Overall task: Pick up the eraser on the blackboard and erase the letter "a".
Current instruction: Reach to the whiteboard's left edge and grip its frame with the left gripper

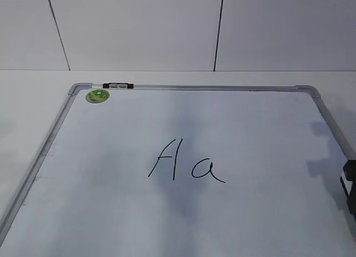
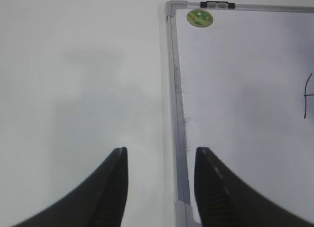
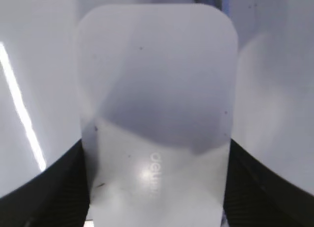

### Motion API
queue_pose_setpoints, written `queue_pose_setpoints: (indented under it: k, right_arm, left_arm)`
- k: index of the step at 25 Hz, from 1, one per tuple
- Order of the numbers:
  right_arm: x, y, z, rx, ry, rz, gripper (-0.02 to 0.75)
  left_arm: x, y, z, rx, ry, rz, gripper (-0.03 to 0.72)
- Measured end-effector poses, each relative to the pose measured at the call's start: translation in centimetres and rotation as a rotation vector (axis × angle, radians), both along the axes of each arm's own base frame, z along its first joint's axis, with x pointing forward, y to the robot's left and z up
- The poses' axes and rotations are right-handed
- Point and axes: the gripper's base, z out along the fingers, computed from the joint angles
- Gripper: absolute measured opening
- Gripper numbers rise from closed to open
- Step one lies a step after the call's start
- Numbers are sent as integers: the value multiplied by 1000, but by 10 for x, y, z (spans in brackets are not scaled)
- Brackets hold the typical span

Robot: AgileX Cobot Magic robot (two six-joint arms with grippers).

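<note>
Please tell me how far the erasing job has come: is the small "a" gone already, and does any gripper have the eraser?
Nothing is erased yet: the letter "a" is whole on the blackboard, beside the capital "A". In hand: the right gripper has its fingers against both sides of the eraser. The left gripper is open and empty. Left: carry the eraser over and wipe the letter.

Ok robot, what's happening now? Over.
Left gripper open beside silver-framed white board. Right gripper straddles white rounded plastic eraser; grip unconfirmed. Small black handwritten "a" unerased, nothing blocking.
</note>
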Motion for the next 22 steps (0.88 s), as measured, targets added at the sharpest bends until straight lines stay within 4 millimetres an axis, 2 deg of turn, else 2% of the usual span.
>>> queue_pose_setpoints:
  k: [8, 15, 22]
  right_arm:
    - [0, 6, 3, 72, 18, -46, 535]
    - [0, 11, 4, 122, 24, -70, 535]
    - [0, 16, 5, 181, 28, -28, 535]
  left_arm:
    - [39, -5, 0, -20, 135, 5, 333]
    - [100, -15, 13, -88, 267, -3, 333]
    - [165, -22, 5, -88, 425, -2, 333]
